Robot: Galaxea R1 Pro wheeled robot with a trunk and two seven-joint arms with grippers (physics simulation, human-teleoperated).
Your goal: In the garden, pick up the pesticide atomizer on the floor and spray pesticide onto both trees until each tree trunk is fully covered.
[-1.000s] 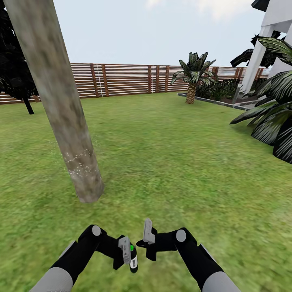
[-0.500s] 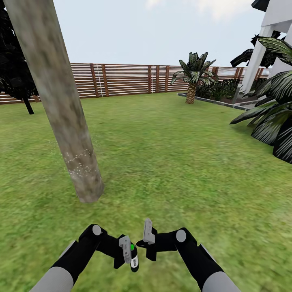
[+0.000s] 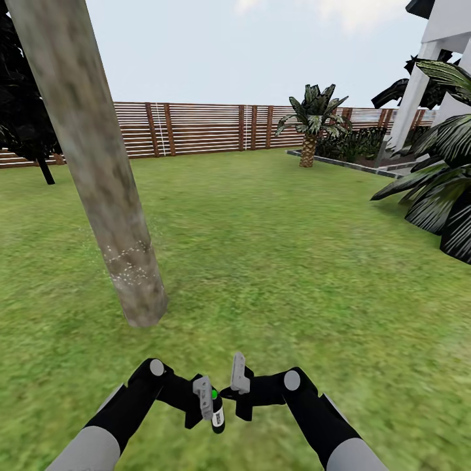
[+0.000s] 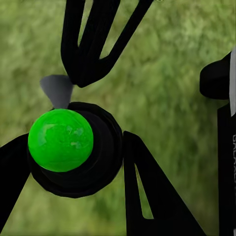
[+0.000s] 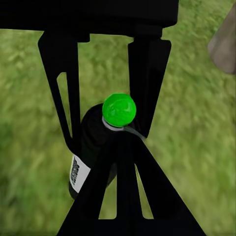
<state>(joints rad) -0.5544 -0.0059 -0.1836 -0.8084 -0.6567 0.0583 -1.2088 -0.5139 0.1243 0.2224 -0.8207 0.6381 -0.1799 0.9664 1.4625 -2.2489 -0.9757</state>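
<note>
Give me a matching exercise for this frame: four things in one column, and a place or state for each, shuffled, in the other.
Things:
1. pesticide atomizer
2. tree trunk
3. right gripper
4. wooden fence

Places or states:
A. runs along the far edge of the lawn
B. held in the left gripper, green spot on top
C. holds nothing, beside the bottle
D. leans up from the grass ahead to the left, pale speckles low on it

Pairs: 1-B, 2-D, 3-C, 4-A
</note>
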